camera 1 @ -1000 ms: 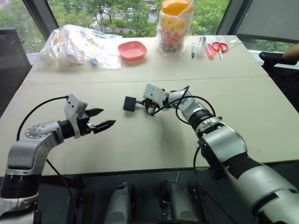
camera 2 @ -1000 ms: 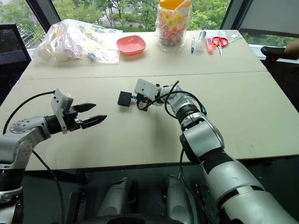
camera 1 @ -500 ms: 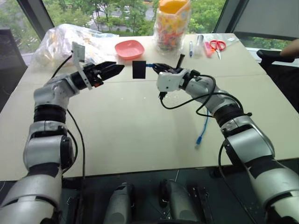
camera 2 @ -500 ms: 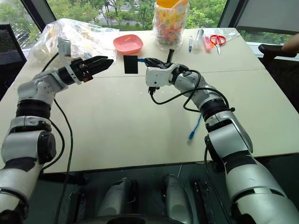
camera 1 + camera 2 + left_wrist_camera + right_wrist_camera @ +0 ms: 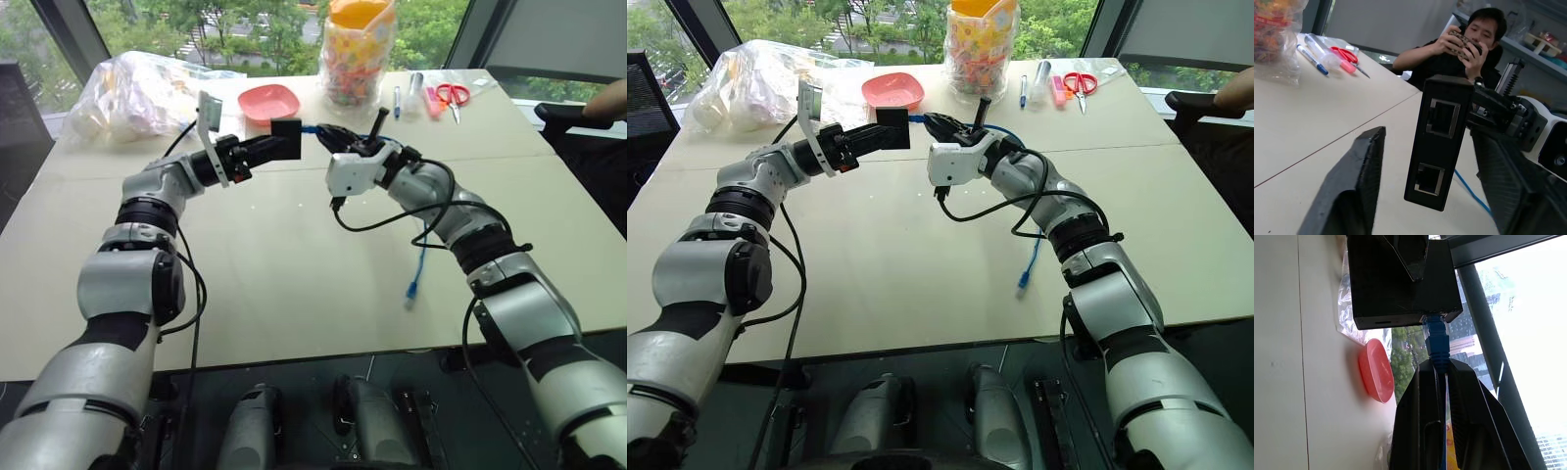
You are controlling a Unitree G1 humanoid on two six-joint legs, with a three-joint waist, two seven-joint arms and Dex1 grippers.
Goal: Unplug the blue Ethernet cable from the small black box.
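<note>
The small black box (image 5: 287,140) hangs in the air above the table's far half, carried by the blue Ethernet cable (image 5: 421,257) plugged into its side. My right gripper (image 5: 322,133) is shut on the cable just behind the plug (image 5: 1435,339). The rest of the cord hangs down to the table, and its free end (image 5: 412,291) lies there. My left gripper (image 5: 1427,134) is open with one finger on each side of the box (image 5: 1442,142). A clear gap shows between one finger (image 5: 1359,181) and the box.
A pink bowl (image 5: 271,102), a clear plastic bag (image 5: 147,93), a jar of colourful sweets (image 5: 358,54), pens and red scissors (image 5: 453,95) line the table's far edge. A person (image 5: 1464,49) sits past the table's right side, holding a phone.
My right gripper lifted the box off the table by the cable and now holds it still. My left gripper swung up and rightward until its fingers straddle the box.
</note>
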